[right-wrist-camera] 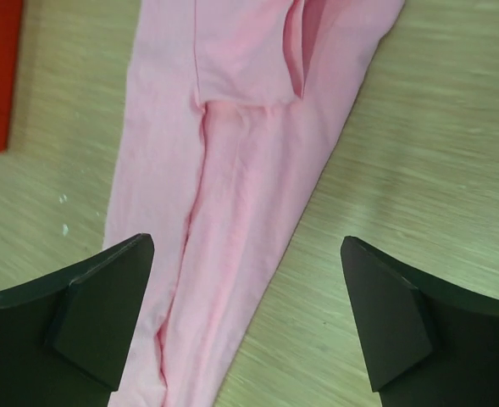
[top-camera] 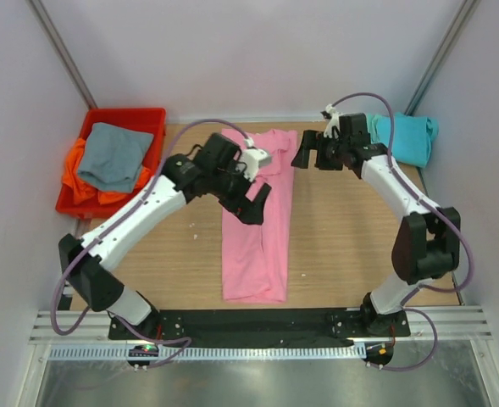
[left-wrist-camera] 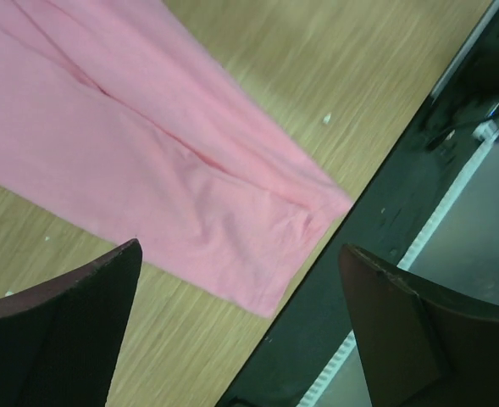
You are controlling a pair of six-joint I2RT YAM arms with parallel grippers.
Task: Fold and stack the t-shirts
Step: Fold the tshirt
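The work is somewhere in the middle, as I judge it. The pink t-shirt [top-camera: 257, 246] lies on the table [top-camera: 351, 246] between the two arms as a long narrow strip, so its sides seem to be folded in already, but it is not yet folded across its length and not yet put on any stack. The teal t-shirt [top-camera: 406, 138] lies at the far right corner of the table in a compact shape, probably folded, and it may be the place for the stack. The grey t-shirt [top-camera: 113, 157] and the orange t-shirt [top-camera: 73, 174] are crumpled in the red bin [top-camera: 126, 114] at the far left, the grey one on top, so these two remain to be done. The left gripper [top-camera: 256, 203] hangs over the upper middle of the pink strip, and the right gripper [top-camera: 302, 153] is just beside its far end; both have the fingers spread wide with nothing between them. The top view alone shows all four shirts and the bin. The left wrist view shows the near end of the strip, with its corner reaching the black base plate [left-wrist-camera: 385, 220]. The right wrist view shows the far part, where a sleeve is turned inward and a seam runs along the cloth, details which are too small from above.
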